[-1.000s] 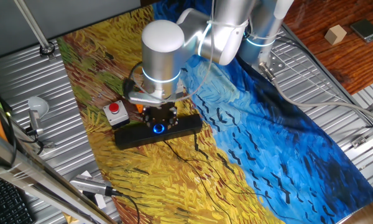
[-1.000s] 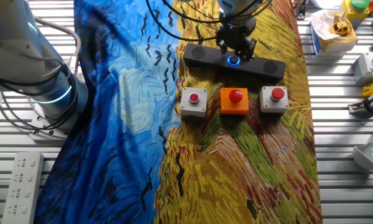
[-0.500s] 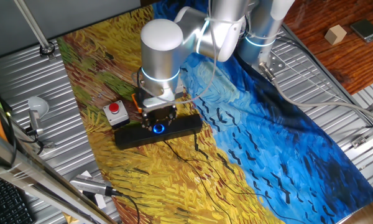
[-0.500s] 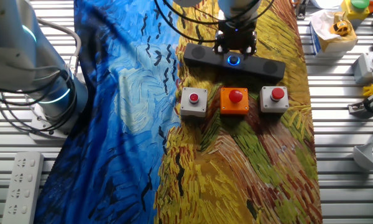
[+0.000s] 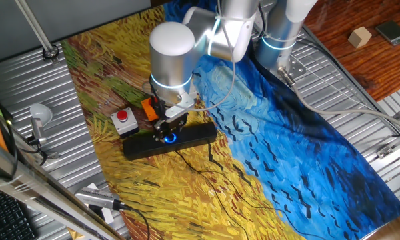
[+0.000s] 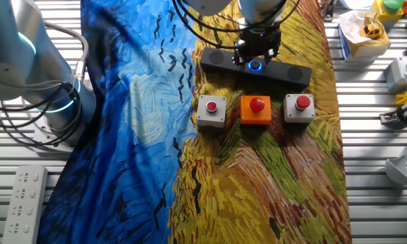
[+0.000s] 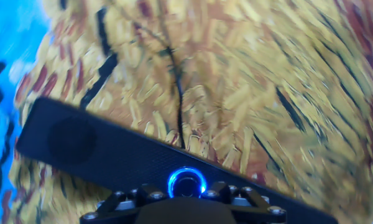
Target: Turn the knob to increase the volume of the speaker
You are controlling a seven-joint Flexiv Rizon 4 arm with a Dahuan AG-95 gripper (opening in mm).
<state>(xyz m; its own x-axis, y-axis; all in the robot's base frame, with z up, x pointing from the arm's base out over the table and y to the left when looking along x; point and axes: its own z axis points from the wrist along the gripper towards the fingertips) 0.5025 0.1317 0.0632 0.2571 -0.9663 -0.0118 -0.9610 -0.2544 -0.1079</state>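
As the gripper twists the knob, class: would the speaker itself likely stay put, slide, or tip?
The speaker is a long, low bar lying flat, so tipping seems unlikely. It rests on a painted cloth, so it might slide or swivel a little. The gripper sits over the knob at mid-length, which should limit swivelling.

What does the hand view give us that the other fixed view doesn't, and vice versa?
Only the hand view: the thin black cable running off the speaker across the cloth. Only the other fixed view: three red-button boxes, two grey and one orange, plus the arm base. Both: speaker, blue-lit knob and end effector at it.
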